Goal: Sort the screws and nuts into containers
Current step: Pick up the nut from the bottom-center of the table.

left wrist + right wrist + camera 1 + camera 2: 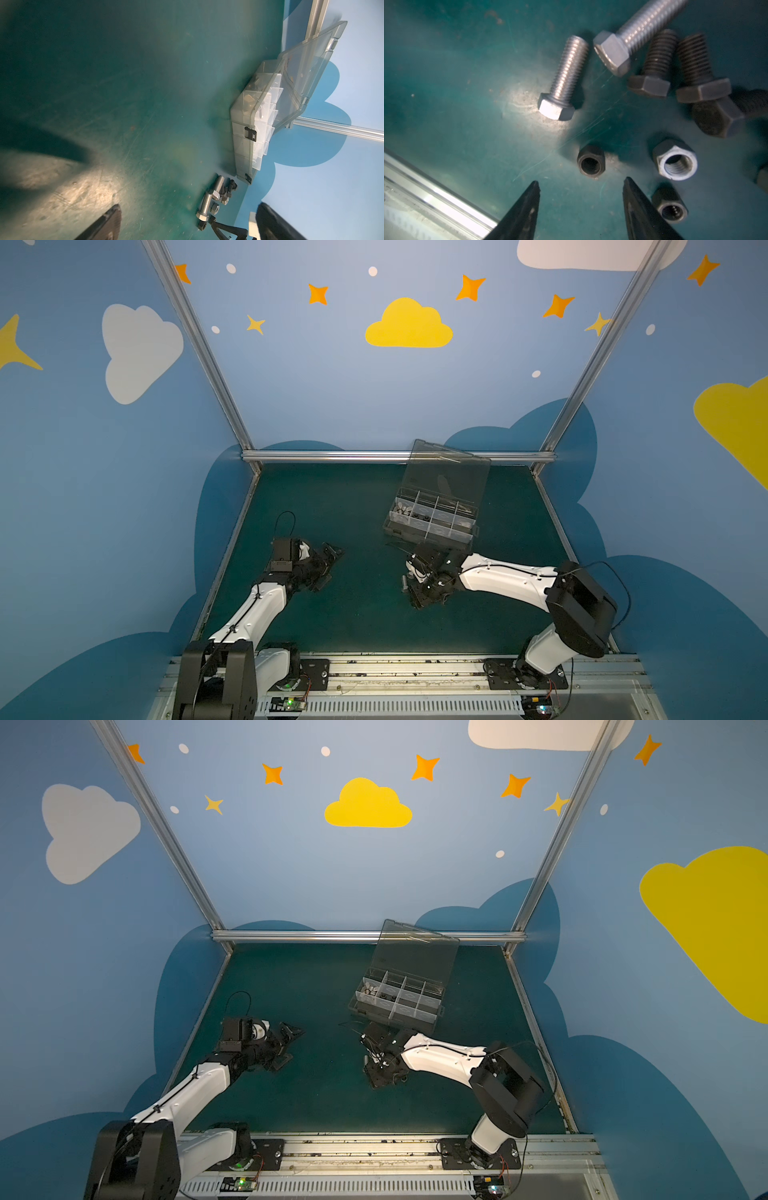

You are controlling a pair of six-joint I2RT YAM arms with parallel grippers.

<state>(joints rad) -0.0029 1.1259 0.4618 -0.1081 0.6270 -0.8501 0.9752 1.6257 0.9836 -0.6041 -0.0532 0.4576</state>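
Observation:
A pile of screws and nuts lies on the green mat in front of the containers, an open clear organizer box [432, 526] [397, 1004] [242, 133]. In the right wrist view I see silver bolts [564, 81], black screws [656, 66], two black nuts [591, 162] and a silver nut [676, 160]. My right gripper [581, 180] [411, 597] points down over the pile, open with nothing between its fingers. One black nut sits just beyond its tips. My left gripper [332, 566] [189, 205] hovers wide open and empty to the left of the pile [209, 199].
The box lid [446, 472] stands up at the back, near the rear aluminium rail [374, 456]. Some compartments hold pieces, with silver ones at the far left [402, 509]. A metal rail [425, 199] runs close by the right gripper. Blue walls close in the mat on three sides.

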